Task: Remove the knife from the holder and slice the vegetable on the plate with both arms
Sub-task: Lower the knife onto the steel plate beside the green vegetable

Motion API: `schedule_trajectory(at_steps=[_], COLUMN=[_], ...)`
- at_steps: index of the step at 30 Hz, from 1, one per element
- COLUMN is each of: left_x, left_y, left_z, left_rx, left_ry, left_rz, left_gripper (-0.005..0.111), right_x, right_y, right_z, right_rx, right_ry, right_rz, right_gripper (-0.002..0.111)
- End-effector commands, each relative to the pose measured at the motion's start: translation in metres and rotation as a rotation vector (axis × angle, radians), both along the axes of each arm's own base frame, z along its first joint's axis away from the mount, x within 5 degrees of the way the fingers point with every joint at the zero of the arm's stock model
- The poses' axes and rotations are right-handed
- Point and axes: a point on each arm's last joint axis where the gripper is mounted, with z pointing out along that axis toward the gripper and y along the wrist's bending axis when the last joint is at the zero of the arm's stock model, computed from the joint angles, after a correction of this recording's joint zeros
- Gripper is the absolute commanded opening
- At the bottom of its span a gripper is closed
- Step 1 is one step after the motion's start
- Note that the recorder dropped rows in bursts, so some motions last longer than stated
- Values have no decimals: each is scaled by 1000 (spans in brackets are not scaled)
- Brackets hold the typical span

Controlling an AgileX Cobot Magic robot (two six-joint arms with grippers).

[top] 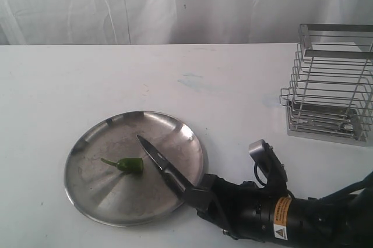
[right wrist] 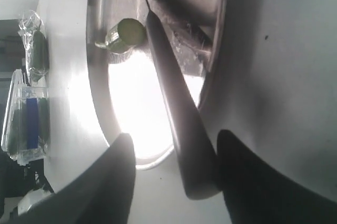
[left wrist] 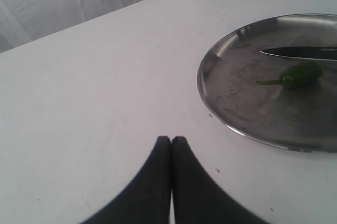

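From the exterior view, the plate [top: 105, 195] sits on the white table [top: 87, 85], a round, shallow, scuffed steel dish with a raised rim. The vegetable [top: 129, 165], a small green chili with a thin stem, lies near the plate's middle. Just beside it is the knife [top: 160, 163]. Its narrow pointed blade reaches across the plate and its black handle crosses the rim toward the right gripper [top: 198, 192]. The wire holder [top: 332, 85] stands well apart at the far right of the table.

In the left wrist view, the left gripper [left wrist: 171, 145] has its black fingers pressed together with nothing between them, over bare table beside the plate [left wrist: 237, 103]. The chili [left wrist: 300, 75] shows glossy and dark green with a curved stem, and the knife [left wrist: 303, 52] blade lies just behind it.

In the right wrist view, the right gripper [right wrist: 176, 134] is spread. The knife [right wrist: 168, 92] handle lies between the fingers, with a clear gap on one side. The handle runs over the plate [right wrist: 100, 77] rim, passing close beside the chili [right wrist: 126, 34], whose rounded end looks pale green.
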Motion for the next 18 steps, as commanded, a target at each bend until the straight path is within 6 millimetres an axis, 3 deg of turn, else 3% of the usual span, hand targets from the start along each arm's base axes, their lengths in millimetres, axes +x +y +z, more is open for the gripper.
schedule_trajectory(at_steps=[1,8,18], left_x=[0,0,0], left_y=[-1,-1,-1], left_z=[-1,-1,-1], left_rx=[-13,-13,-13], left_ry=[0,0,0], left_rz=[-4,-4,-4], left_gripper=[0,0,0], right_x=[-7,-8,0], right_y=[-9,-8,-1], right_z=[-17,-17,-4], right_rx=[-154,-149,-90], right_ry=[75,81,-23], right_rz=[14,25,48], right_gripper=[46,62,63])
